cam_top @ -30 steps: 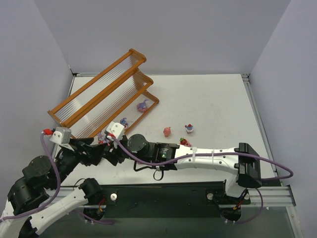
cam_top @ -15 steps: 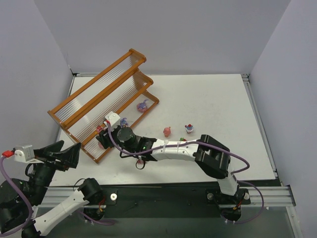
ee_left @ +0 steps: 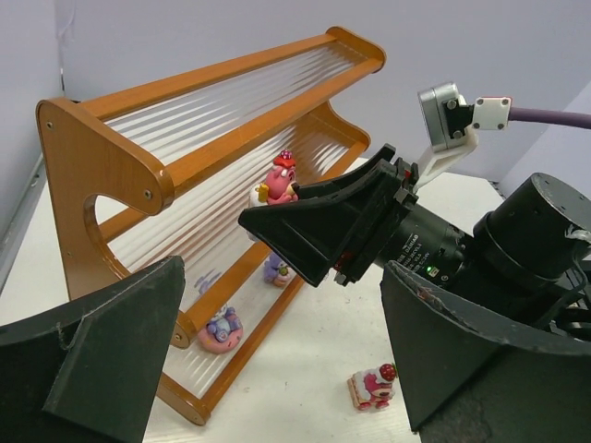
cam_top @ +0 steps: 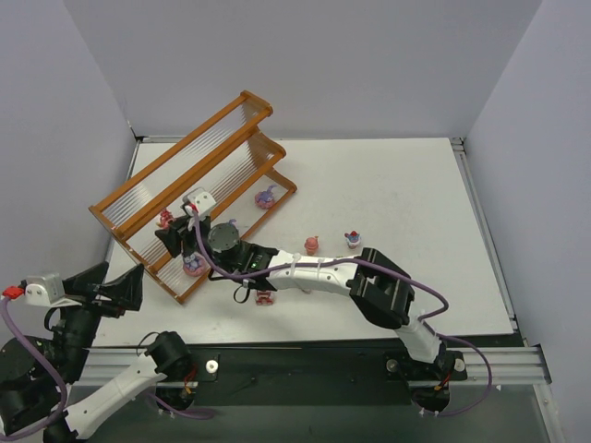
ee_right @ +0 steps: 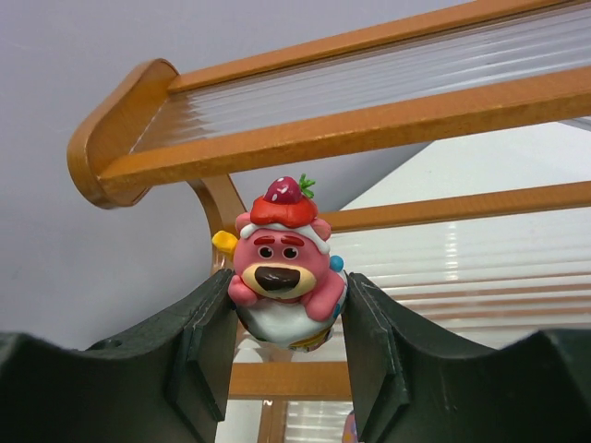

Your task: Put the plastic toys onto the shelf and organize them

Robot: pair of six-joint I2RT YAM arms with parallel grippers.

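Now the shelf [ee_left: 102, 166] stands just beyond the right gripper [ee_right: 286, 281], whose fingers [ee_right: 208, 341] clench a pink bear toy [ee_right: 277, 268] upright between them, seemingly to seat it on the middle tier [ee_left: 199, 208]. The left gripper [ee_left: 282, 277] gapes empty, well back.

Your white bench [cam_top: 397, 198] has grey panels [cam_top: 351, 65] at its far, left and right edges, and a black strip [cam_top: 314, 369] and silver rail [cam_top: 508, 367] along its near edge
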